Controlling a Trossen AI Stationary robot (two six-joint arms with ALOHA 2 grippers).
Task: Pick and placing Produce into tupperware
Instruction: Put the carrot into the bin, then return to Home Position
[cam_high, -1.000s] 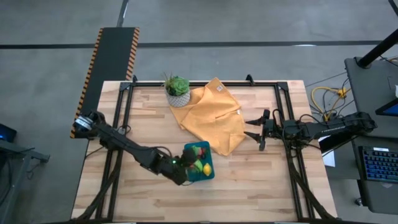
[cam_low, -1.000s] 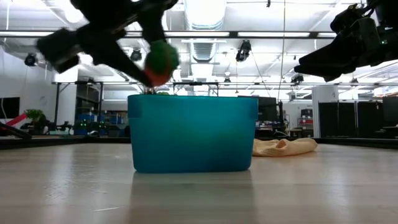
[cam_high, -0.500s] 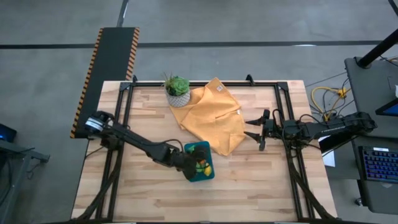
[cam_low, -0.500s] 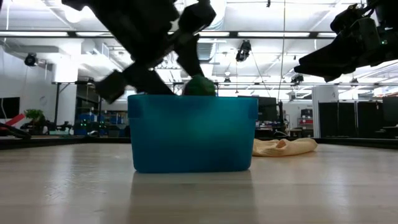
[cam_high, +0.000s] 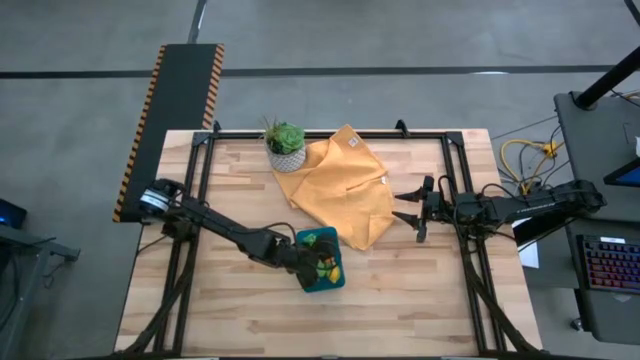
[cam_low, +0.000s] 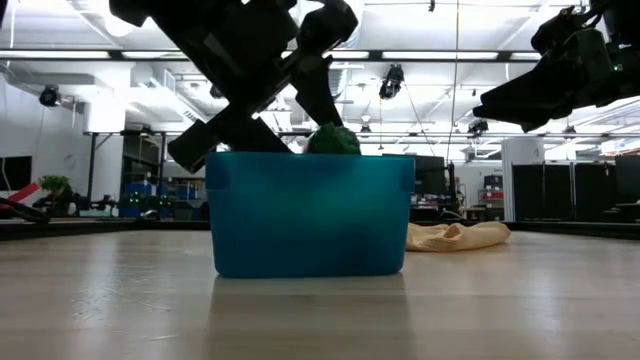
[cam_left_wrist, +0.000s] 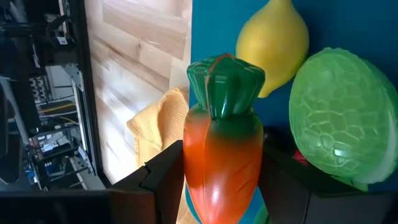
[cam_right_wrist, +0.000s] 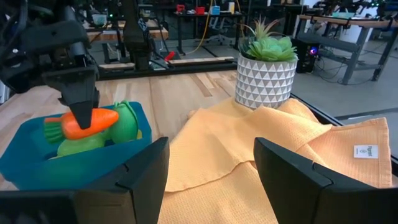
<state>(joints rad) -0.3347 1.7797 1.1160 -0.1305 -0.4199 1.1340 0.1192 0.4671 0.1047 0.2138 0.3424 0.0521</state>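
L claw (cam_left_wrist: 221, 186) is pinching a toy carrot (cam_left_wrist: 222, 146), orange body w/ green top, right over the open teal tupperware (cam_high: 322, 259). In the L wrist view the carrot's long axis runs roughly level between the two fingers, green end pointing sideways over the bin. So the drop path is basically across that axis: carrot sits directly above the contents, not off to a side.

Already in the bin: a yellow lemon (cam_left_wrist: 273, 43) and a pale green cabbage-like piece (cam_left_wrist: 345, 118), both just beyond the carrot tip; a dark/red bit near the cabbage, can't tell what. Low view shows the green top at about rim level of the tupperware, arm slanting in from above.

R wrist view confirms it: carrot lies roughly level across the bin under the L claw, over the green pieces.

R claw (cam_high: 411, 210) hangs w/ fingers spread, holding nothing, by the mustard cloth (cam_high: 345, 185) edge, well apart from the bin. L arm is clearly nearer. Plant pot (cam_high: 286, 150) at the worktop's (cam_high: 420, 300) far side, out of the way.

Judgement: next is release; tight fit among the pieces, carrot may rest on top.
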